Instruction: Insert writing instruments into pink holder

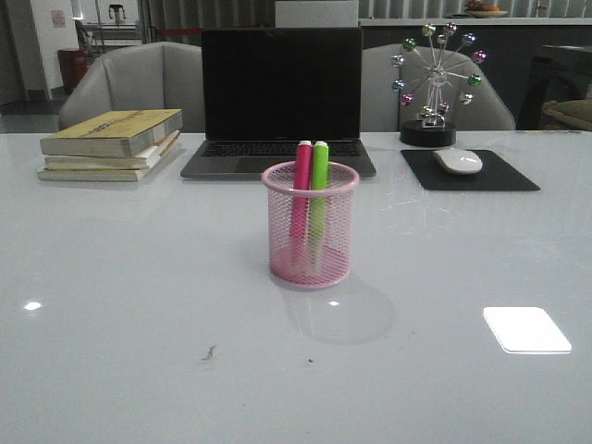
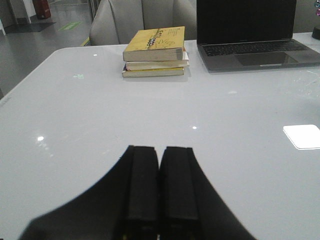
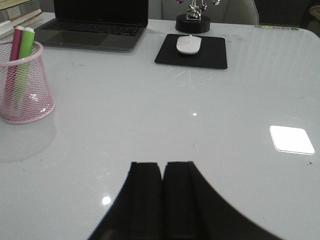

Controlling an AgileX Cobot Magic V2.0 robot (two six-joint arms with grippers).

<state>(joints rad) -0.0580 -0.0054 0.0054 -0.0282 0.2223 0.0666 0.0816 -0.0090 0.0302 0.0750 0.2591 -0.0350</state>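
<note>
The pink holder (image 1: 310, 227) stands upright in the middle of the white table, in front of the laptop. Two writing instruments stand inside it side by side: a magenta marker (image 1: 302, 190) and a green marker (image 1: 319, 194), pale ends poking above the rim. The right wrist view also catches the pink holder (image 3: 24, 87) with the green marker (image 3: 22, 62) and magenta marker (image 3: 13, 60). My left gripper (image 2: 159, 150) is shut with nothing in it, over bare table. Likewise empty, my right gripper (image 3: 163, 165) is shut, well apart from the holder. Neither gripper appears in the front view.
An open laptop (image 1: 280, 92) sits behind the holder. A stack of books (image 1: 113, 143) lies at the back left. A white mouse (image 1: 458, 161) rests on a black pad (image 1: 469, 170) at the back right, behind it a metal ball ornament (image 1: 432, 83).
</note>
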